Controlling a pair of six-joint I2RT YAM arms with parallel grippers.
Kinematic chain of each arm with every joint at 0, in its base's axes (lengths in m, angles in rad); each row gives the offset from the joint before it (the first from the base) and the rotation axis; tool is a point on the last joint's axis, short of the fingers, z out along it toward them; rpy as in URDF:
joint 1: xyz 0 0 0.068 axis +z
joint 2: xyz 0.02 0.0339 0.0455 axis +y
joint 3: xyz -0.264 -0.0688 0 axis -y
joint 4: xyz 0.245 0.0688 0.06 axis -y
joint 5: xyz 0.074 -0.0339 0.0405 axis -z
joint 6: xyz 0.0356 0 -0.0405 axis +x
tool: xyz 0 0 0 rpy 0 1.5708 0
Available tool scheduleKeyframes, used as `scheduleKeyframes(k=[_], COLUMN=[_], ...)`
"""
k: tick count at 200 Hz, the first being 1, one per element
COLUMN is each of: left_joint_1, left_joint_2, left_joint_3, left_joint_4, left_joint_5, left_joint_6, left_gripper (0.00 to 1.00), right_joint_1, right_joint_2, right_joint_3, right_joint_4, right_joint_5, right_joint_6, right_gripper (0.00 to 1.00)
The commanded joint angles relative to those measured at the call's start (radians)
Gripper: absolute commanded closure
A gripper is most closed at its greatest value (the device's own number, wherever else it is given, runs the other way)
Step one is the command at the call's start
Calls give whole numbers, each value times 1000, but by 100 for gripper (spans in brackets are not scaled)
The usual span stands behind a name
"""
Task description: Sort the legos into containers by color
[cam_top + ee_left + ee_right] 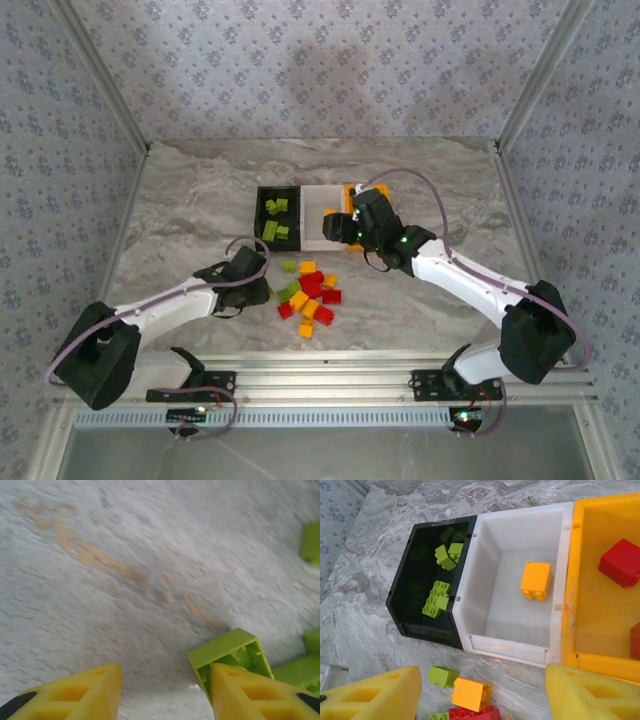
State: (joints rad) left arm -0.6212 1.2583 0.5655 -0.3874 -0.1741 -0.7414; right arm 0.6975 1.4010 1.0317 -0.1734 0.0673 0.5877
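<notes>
Where the left tool (165, 680) hangs low over the worktop (125, 555): its two blunt yellow fingers (85, 692), matte with square moulded recesses, stand spread, with bare surface in the gap.
Lime brick (227, 647): hollow square shell of glossy plastic with its open underside facing the camera. It sits at the tip of the finger on the view's right and is partly hidden behind it. It is not between the two fingers; contact unclear.
Worktop finish: pale grey marble pattern, with rusty orange veins ahead of the left tool.
Right tool (482, 690): chunky yellow fingers wide apart, nothing pinched, held above the near side of the bins.
Black bin (427, 630): ahead and left of the right tool. Shiny straight walls, several studded lime bricks (436, 599) on its floor.
White bin (510, 647): straight ahead of the right tool. Smooth walls, one orange-yellow brick (536, 580) inside.
Orange bin (569, 605): ahead and right of the right tool. A red block (620, 562) lies inside, with another red piece at the frame edge.
Loose heap (310, 295): small red, orange-yellow and lime bricks on the worktop between the two tools, just beside the left tool's tip.
</notes>
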Motion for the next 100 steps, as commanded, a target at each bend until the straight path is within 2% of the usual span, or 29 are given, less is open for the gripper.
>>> scheduleKeyframes(k=[1,15,35,67,89,100], left_joint_1=[45,49,48,2,-4,-4], left_joint_2=[2,-24,-73,-141,-108,-62], left_joint_3=[-34,-15,10,56,63,72], left_joint_4=[-83,-107,-107,-109,-75,-66], left_joint_5=[-76,-106,-78,-85,-83,-74], left_joint_6=[-29,-29,-8,-12,3,12], left_gripper=[53,53,52,48,39,38], right_joint_1=[-9,-11,-14,-21,-22,-24], right_joint_2=[-30,-36,-45,-57,-58,-57], right_joint_3=[-17,-19,-27,-45,-53,-56], right_joint_4=[13,11,11,17,19,19], right_joint_5=[17,15,14,9,7,5], right_joint_6=[12,13,11,14,18,19], right_gripper=[32,32,32,32,32,32])
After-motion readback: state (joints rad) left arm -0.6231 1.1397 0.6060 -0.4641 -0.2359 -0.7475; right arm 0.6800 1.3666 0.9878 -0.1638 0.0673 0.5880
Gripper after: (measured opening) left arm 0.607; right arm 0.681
